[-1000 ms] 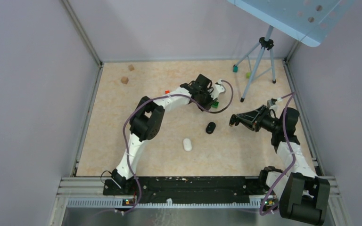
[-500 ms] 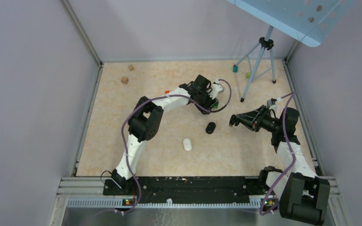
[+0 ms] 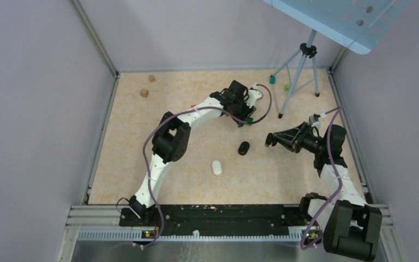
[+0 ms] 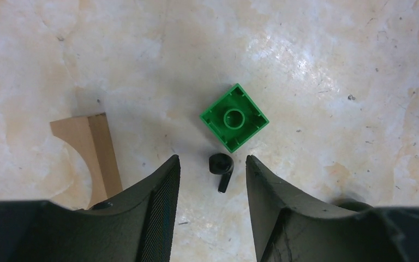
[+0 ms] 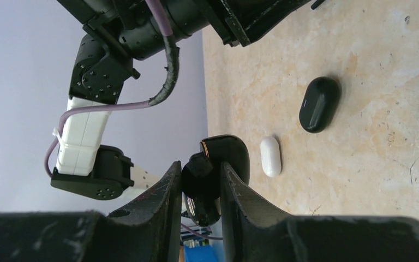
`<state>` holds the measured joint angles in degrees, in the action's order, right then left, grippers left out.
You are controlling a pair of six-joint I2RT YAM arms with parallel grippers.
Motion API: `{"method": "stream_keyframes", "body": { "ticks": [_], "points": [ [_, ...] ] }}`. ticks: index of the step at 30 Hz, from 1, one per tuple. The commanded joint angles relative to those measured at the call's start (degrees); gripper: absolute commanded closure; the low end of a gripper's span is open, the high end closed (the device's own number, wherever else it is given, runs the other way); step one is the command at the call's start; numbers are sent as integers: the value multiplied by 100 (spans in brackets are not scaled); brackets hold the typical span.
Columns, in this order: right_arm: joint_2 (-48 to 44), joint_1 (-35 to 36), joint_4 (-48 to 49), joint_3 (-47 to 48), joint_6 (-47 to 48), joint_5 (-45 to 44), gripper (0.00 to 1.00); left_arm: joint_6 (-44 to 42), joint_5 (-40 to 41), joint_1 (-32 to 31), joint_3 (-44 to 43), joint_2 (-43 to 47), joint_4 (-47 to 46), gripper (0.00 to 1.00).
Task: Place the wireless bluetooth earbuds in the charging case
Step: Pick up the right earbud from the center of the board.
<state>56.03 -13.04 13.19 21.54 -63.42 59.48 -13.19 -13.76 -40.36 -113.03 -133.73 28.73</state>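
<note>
A black earbud [image 4: 221, 168] lies on the table just below a green brick [image 4: 234, 117]. My left gripper [image 4: 211, 164] hovers over it, open, one finger on each side and neither touching it. In the top view that gripper [image 3: 245, 112] is at the far middle of the table. My right gripper [image 5: 201, 183] is shut on an open glossy black charging case [image 5: 218, 158], held off the table at the right [image 3: 270, 140].
A closed black case [image 3: 244, 148] and a white case [image 3: 216, 167] lie mid-table. A wooden arch block [image 4: 87, 147] sits left of the left fingers. A tripod [image 3: 300, 71] stands at the back right, with wooden cubes [image 3: 144, 93] at the back left.
The left gripper's jaws have widened and its wrist has shifted slightly toward the far side. The right arm holds still with the case.
</note>
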Motion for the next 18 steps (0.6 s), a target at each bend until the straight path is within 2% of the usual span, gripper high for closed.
{"method": "stream_keyframes", "body": {
  "ticks": [1, 18],
  "points": [
    [-1, -50, 140, 279, 70, 78, 100, -49, 43, -60, -183, -188, 214, 47],
    [11, -53, 123, 324, 71, 81, 100, -186, -31, -91, -401, -370, 599, 57]
  ]
}}
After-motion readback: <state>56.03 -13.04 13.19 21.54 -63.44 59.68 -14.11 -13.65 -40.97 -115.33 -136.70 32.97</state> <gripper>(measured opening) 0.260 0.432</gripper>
